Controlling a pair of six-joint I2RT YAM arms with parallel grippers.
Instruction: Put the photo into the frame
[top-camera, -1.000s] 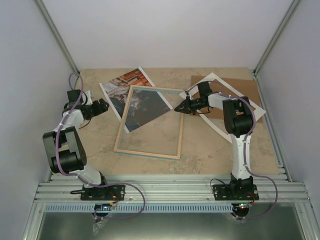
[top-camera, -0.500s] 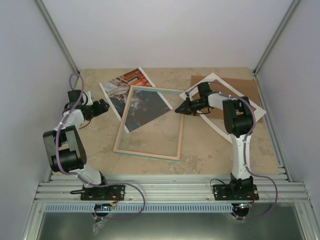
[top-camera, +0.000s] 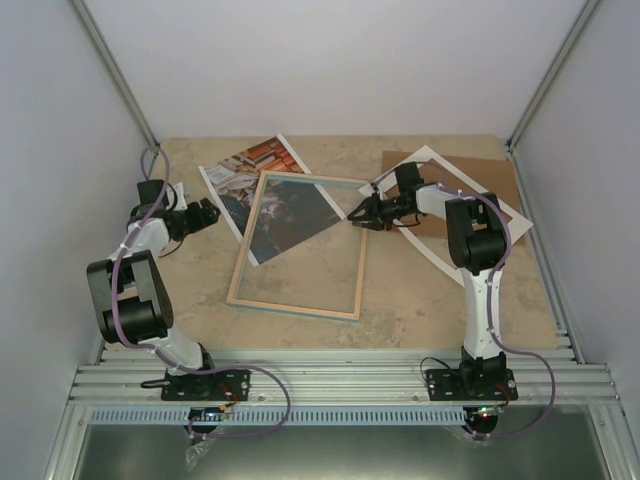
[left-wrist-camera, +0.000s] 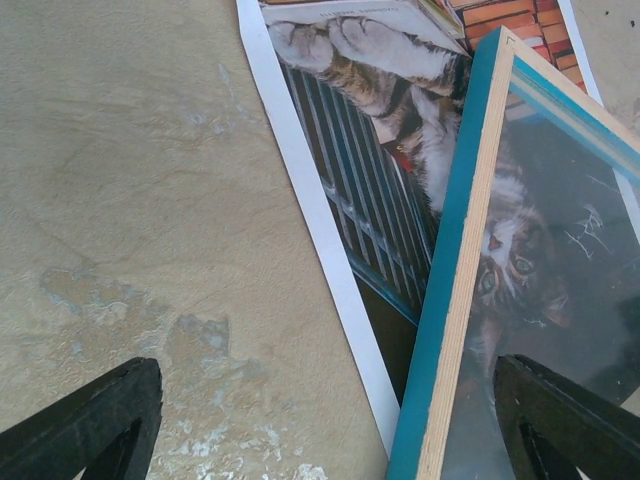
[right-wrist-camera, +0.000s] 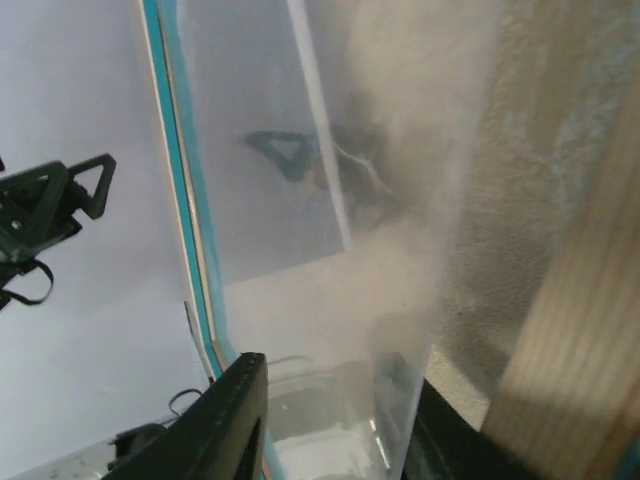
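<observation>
**Item 1, right gripper (top-camera: 354, 215), jaws.** Pressed to a sharp point a second ago. They now stand slightly parted, and the tip reads blunter and wider from above. The wrist view shows a gap beside its lower finger (right-wrist-camera: 232, 420). Whether either finger touches anything cannot be told.

**Item 2, right gripper, position.** Moved a trace toward 12 o'clock, at the 3 o'clock rail of the frame (top-camera: 362, 260) near its far corner.

**Item 3, left gripper (top-camera: 210, 212), position.** Gripper and wrist moved barely perceptibly toward 3 o'clock.
</observation>
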